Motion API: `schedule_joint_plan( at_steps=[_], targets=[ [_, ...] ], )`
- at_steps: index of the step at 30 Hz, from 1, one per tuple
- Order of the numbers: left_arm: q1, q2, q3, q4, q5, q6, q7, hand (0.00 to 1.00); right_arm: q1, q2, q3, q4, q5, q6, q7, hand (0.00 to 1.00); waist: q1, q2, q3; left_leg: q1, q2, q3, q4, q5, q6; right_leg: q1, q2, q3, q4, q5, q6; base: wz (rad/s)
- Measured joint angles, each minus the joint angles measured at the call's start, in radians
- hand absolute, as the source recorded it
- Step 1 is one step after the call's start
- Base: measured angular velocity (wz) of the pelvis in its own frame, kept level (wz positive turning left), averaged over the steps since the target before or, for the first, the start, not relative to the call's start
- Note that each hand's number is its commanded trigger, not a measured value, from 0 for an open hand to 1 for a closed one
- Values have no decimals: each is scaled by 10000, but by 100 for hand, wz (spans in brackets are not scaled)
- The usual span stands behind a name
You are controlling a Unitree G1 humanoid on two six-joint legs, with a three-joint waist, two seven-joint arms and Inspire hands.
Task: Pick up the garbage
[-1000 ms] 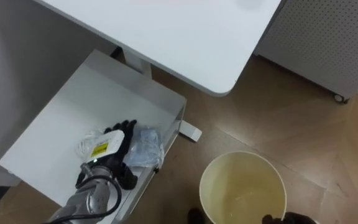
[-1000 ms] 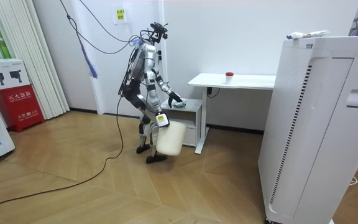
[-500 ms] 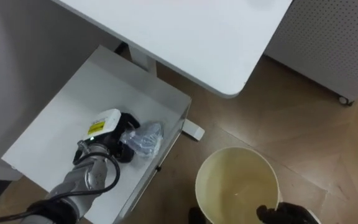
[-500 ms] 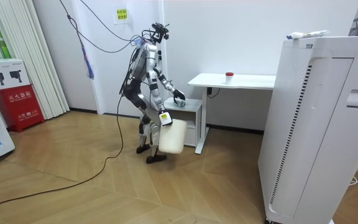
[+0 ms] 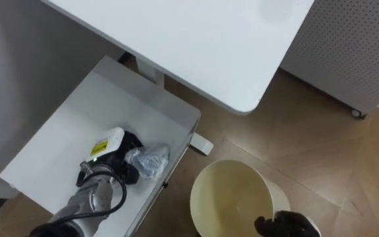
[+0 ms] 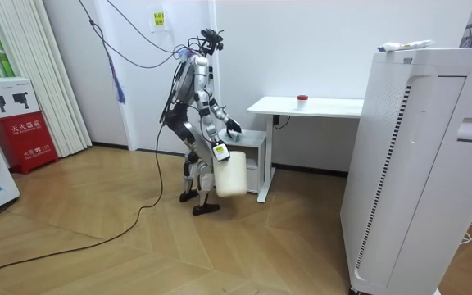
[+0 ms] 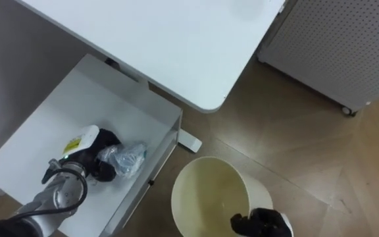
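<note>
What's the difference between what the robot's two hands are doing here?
The left hand sits on top of the low white cabinet, fingers closing round a crumpled clear plastic wrapper. The right hand is lower, beside the cabinet, gripping the rim of a cream bucket. The left hand's item is small and crushed, while the right hand's is large, open-topped and looks empty. Both hands are black, but only the right is shut on something.
</note>
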Motion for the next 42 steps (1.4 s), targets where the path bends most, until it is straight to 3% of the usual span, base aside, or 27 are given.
schedule_joint_plan(
  at_steps=[4,9,15,22,23,24,25,26,35,42],
  targets=[
    [391,-325,-25,-362,-635,-184,-136,100,-17,29,47,-1,-12,-296,0,100,282,0,-1,-13,-9,-4,-9,1,-1,-1,-30,-33,-14,-1,1,3],
    [872,-1133,-39,-358,-755,-345,-331,100,73,389,88,57,-224,-417,103,100,394,-59,-35,261,-313,-6,-435,152,31,124,-215,-37,-70,-37,62,9],
    [1357,-1563,-567,-135,-740,-521,-1040,100,90,787,405,127,-421,-397,465,100,315,-211,-58,378,-338,-5,-493,164,44,292,-204,-47,-183,-7,112,1],
    [1597,-1974,-1249,281,-727,-520,-1722,100,173,970,464,124,-606,-375,660,100,175,-351,-115,379,-310,-17,-475,164,46,382,-139,-57,-384,94,144,-2],
    [1604,-1979,-1306,282,-724,-520,-1823,81,189,975,465,129,-606,-375,677,100,176,-354,-117,405,-311,-15,-473,164,46,402,-143,-55,-378,97,147,0],
    [1632,-1978,-1322,283,-722,-520,-1898,51,201,975,464,128,-605,-377,710,100,177,-356,-118,445,-312,-10,-474,164,47,426,-147,-43,-366,97,147,0],
    [1653,-1976,-1320,284,-722,-520,-1917,12,204,975,464,126,-601,-378,731,100,183,-356,-118,467,-311,-5,-476,164,47,438,-148,-38,-362,97,147,0],
    [1689,-1971,-1318,284,-723,-520,-1946,0,219,982,468,126,-603,-378,795,100,190,-354,-118,498,-308,-3,-480,164,47,468,-147,-35,-361,97,147,0],
    [1740,-1969,-1331,282,-645,-521,-2061,0,251,1001,477,128,-602,-378,880,100,260,-340,-127,573,-299,-8,-473,173,64,523,-147,-46,-339,157,127,0],
    [1752,-1971,-1444,245,-541,-521,-2062,0,260,989,465,218,-561,-396,877,100,281,-251,-187,597,-302,-14,-493,179,72,547,-206,-188,-332,185,101,0]
  ],
)
